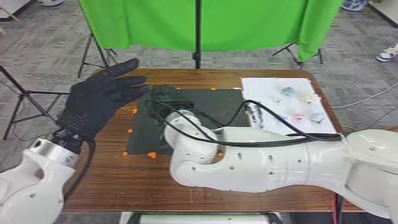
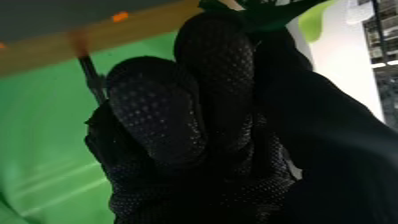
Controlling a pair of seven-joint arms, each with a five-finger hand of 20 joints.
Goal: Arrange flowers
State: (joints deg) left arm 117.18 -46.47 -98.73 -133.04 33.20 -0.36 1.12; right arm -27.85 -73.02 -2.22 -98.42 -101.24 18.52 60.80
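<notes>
In the head view my right hand [image 1: 169, 99] is over the upper left part of the dark mat [image 1: 147, 141], beside a dark green thing [image 1: 184, 105] partly hidden by it and the cables. In the right wrist view, the curled fingers and thumb of my right hand [image 2: 222, 85] meet at a dark green, leafy-looking thing [image 2: 271, 14]; its lower part is hidden. My left hand [image 1: 93, 100] is held up at the table's left edge, fingers straight and apart, holding nothing. Small flowers, pink [image 1: 298, 117] and pale blue [image 1: 287, 91] among them, lie on a white sheet [image 1: 262, 87].
Black cables [image 1: 266, 144] loop from the right arm across the mat and the sheet's lower edge. Orange marks [image 1: 152, 155] line the mat's border. A green cloth [image 1: 142, 25] on a stand [image 1: 197, 45] hangs behind the brown table [image 1: 115, 185].
</notes>
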